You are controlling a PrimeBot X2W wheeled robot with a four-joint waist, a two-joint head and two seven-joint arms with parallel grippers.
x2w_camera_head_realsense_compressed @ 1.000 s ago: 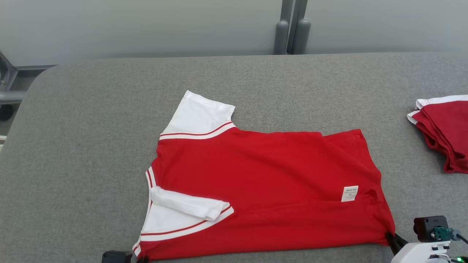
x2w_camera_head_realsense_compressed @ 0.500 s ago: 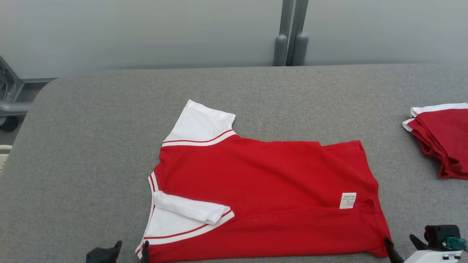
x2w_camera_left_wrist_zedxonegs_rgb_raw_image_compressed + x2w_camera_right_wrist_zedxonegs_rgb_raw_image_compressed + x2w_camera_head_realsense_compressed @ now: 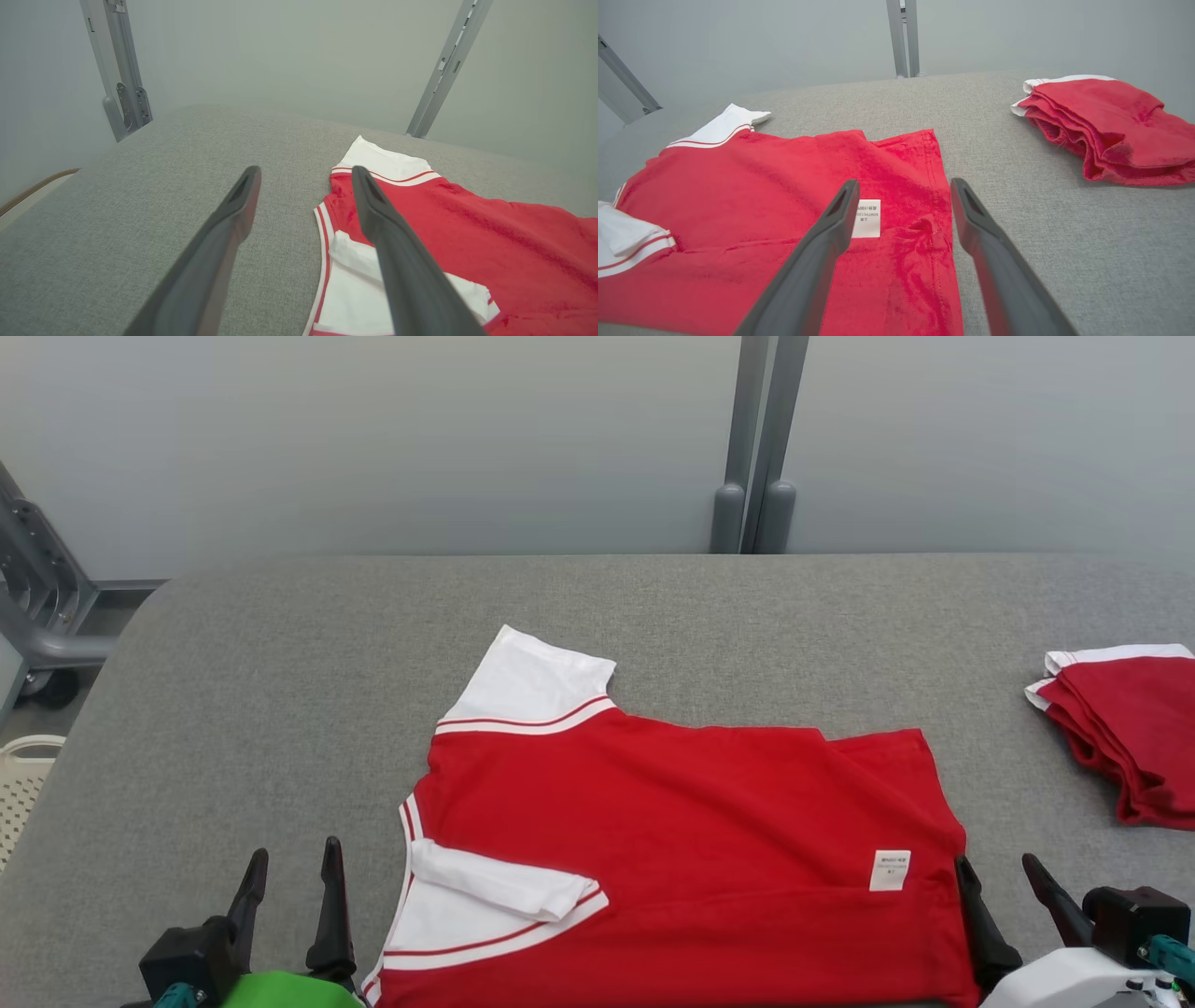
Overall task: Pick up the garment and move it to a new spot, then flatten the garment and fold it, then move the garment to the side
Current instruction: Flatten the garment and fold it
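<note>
Hovering both pincers at the table (image 3: 280, 709)'s near edge, jaws apart, nothing held. L pincer (image 3: 294, 849) sits just left of the garment (image 3: 691, 821)'s shoulder end. R pincer (image 3: 995, 861) is at the hem end, w/ the hem edge showing between its fingers. Garment lies mostly flat mid-table toward the near edge, sleeves toward the left edge, hem toward the right. The near white sleeve (image 3: 485, 887) is flopped back on itself. Looks like light, soft knit w/ no stiffness: will sag and drag, not slippery, not fragile. Best pinch pts imo: near hem corner by the white label (image 3: 890, 870) for R, near shoulder for L. Folded red pile (image 3: 1120, 737) sits by the right edge, well apart.
</note>
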